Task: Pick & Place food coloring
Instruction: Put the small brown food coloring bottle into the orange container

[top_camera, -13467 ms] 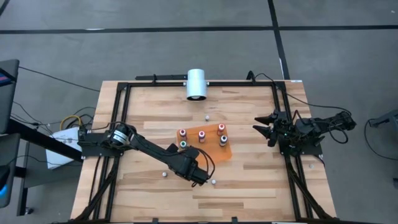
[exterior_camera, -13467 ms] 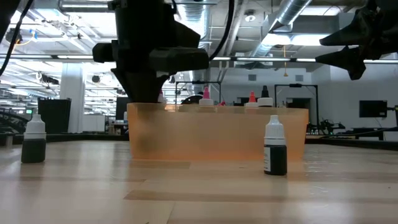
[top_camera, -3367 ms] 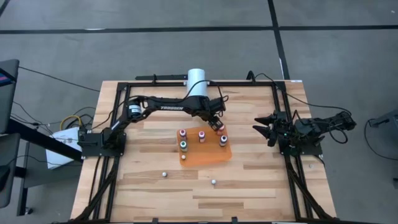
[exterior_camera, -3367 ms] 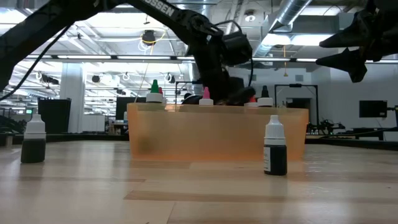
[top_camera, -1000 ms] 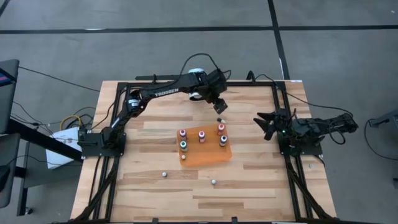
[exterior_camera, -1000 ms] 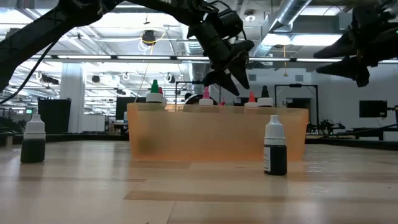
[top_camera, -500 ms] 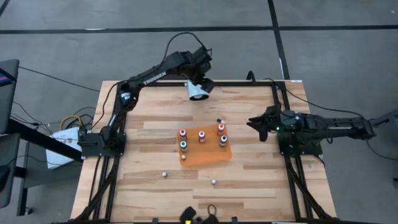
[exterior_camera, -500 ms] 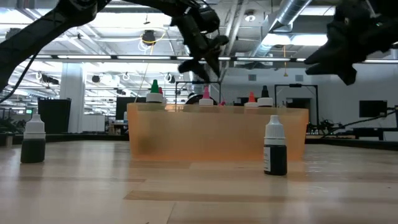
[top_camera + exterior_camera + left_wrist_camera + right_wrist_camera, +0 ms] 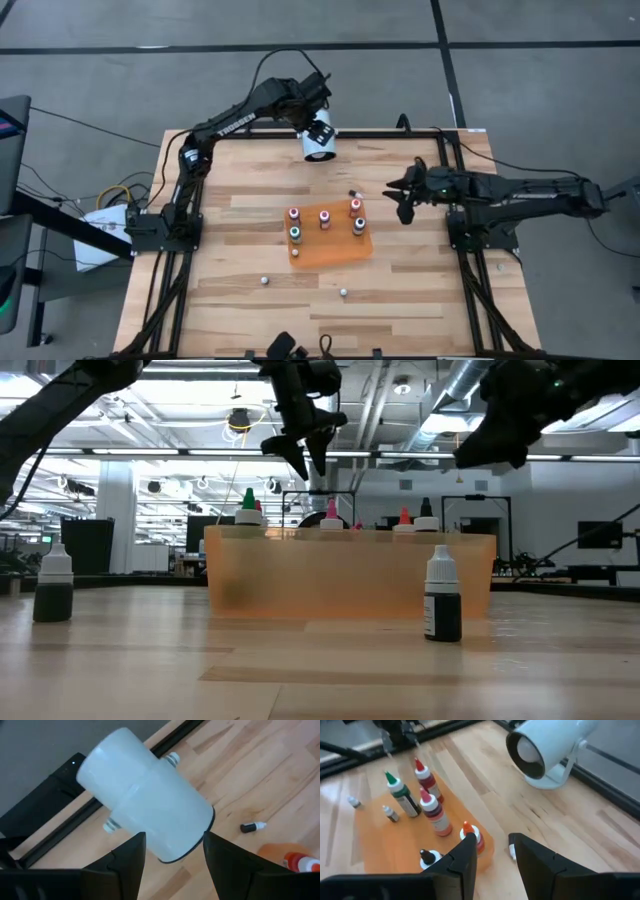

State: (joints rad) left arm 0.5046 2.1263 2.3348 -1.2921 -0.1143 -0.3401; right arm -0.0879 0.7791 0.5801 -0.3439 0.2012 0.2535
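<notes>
The orange tray (image 9: 335, 243) sits mid-table and serves as the collecting place: bottles stand upright in it so their tops show, red (image 9: 293, 214), pink (image 9: 325, 216) and orange-red along the edge toward the white cylinder (image 9: 318, 141), a green top (image 9: 295, 233) and a dark top (image 9: 358, 224) behind them. A small pale bottle (image 9: 294, 253) also stands in the tray, on the side away from the cylinder.

Three bottles lie or stand outside it, so the job looks unfinished. One has tipped on its side (image 9: 351, 191) just beyond the tray, between it and the cylinder; the left wrist view shows it lying flat with its dark end away from the tray. Two more stand upright on the far side of the tray from the cylinder: one (image 9: 263, 281) toward the left arm's side, one (image 9: 343, 293) nearer the middle.

The right gripper (image 9: 402, 194) hangs above the table just beside the tray's cylinder-side corner, close to the fallen bottle. Its fingers (image 9: 465, 857) are spread with nothing between them, and the fallen bottle (image 9: 512, 852) shows in the gap, which suggests it is lining up for that pick.

The left gripper (image 9: 318, 112) is high over the cylinder, well away from the tray, probably parked to leave the other arm room. Its jaws stand apart and empty, framing the cylinder in its wrist view.
</notes>
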